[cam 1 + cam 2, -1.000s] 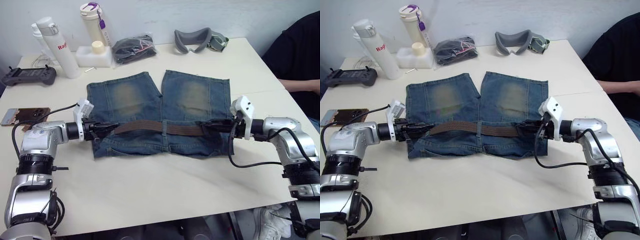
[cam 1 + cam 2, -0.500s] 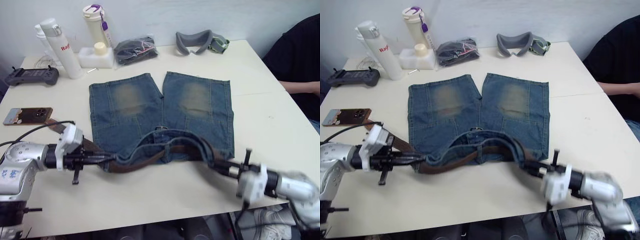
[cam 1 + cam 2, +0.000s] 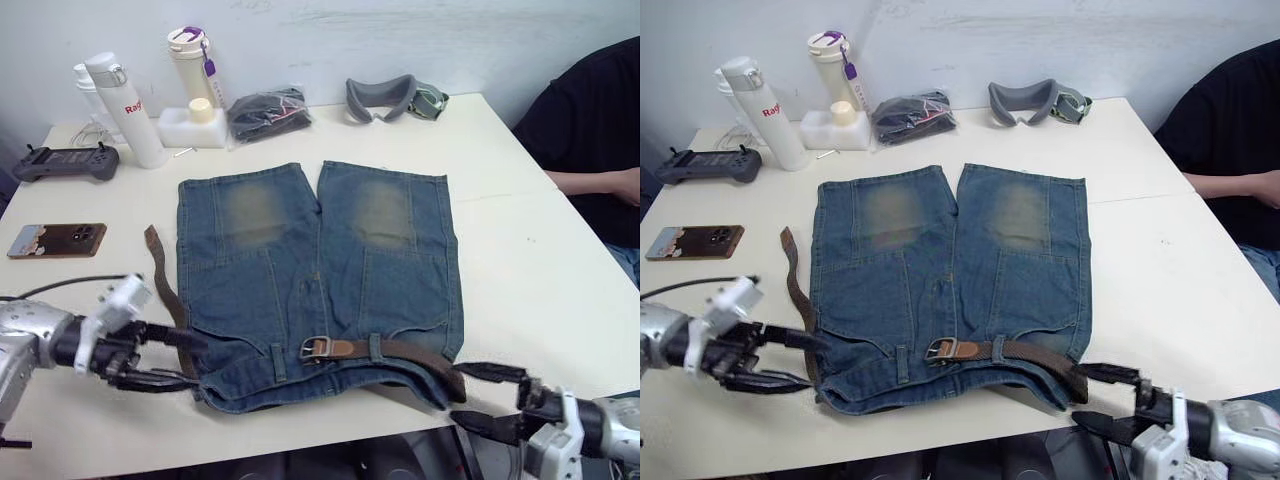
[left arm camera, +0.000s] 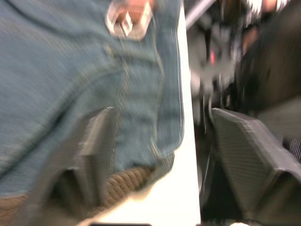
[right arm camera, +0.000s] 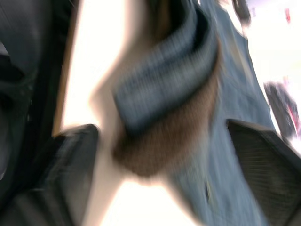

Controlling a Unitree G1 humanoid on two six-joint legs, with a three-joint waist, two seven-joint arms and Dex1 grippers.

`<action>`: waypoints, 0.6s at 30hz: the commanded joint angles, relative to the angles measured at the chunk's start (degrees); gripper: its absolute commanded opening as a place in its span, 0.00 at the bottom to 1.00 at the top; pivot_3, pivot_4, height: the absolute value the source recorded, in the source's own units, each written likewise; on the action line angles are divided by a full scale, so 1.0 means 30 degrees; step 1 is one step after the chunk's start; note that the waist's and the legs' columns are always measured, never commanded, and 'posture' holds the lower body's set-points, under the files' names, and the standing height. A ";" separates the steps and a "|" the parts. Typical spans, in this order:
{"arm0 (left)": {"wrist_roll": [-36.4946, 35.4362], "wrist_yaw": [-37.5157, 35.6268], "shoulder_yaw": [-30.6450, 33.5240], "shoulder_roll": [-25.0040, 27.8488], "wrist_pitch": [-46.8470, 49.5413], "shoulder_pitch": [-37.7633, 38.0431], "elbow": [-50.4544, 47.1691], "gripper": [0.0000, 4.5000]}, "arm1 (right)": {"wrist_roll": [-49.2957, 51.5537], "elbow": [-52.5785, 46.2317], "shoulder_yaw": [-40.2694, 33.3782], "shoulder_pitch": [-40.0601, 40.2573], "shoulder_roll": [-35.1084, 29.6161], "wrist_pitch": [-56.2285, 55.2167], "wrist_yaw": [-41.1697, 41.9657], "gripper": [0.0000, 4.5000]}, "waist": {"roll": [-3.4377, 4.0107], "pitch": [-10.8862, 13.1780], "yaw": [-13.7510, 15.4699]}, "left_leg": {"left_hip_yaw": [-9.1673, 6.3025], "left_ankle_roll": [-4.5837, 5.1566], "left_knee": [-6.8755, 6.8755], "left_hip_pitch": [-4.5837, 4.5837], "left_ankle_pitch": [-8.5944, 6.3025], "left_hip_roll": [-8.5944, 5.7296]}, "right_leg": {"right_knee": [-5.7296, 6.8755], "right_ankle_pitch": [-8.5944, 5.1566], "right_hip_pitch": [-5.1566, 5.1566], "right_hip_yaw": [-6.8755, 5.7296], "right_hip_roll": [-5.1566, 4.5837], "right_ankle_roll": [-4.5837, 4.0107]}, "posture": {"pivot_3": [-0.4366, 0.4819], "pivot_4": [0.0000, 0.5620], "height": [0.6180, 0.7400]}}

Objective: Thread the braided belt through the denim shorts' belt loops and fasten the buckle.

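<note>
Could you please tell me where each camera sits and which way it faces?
Left eye view: on the head, looking forward and down at the denim shorts on the table; both arms show.
Right eye view: beside it, the same scene.
Left wrist view: looking along the open left gripper at the waistband, the braided belt and the buckle.
Right wrist view: looking along the open right gripper at the belt's folded corner.
All four share the shorts and belt.
</note>
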 commanded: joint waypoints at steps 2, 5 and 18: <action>-0.3896 -0.2151 0.1392 0.1802 0.2843 -0.0380 0.1206 0.99 | 0.2569 0.3919 -0.0935 -0.1600 -0.1484 -0.0037 -0.0292 1.00 | -0.0001 0.0009 -0.0225 | 0.0009 0.0010 -0.0002 0.0007 -0.0011 0.0004 | 0.0003 -0.0008 -0.0002 0.0015 0.0003 0.0012 | 0.48 0.27 1.00; -0.3980 -0.1187 0.1381 0.1227 0.2956 -0.2084 0.2610 0.99 | 0.3290 0.5812 -0.0865 -0.3904 -0.1742 0.0967 -0.0086 1.00 | 0.0002 0.0017 -0.0411 | 0.0010 0.0010 -0.0005 0.0012 -0.0013 0.0006 | 0.0005 -0.0011 -0.0005 0.0010 0.0009 0.0018 | 0.48 0.27 1.00; 0.5136 1.3289 -0.4098 -0.7315 0.1370 -1.0283 0.6305 0.99 | 0.6043 -0.2112 0.5302 -1.6423 0.2486 2.9693 0.1935 1.00 | 0.0061 0.0008 -0.0153 | -0.0156 -0.0085 0.0139 -0.0440 0.0029 0.0000 | 0.0239 0.0186 -0.0531 0.0045 0.0041 0.0378 | 0.48 0.27 1.00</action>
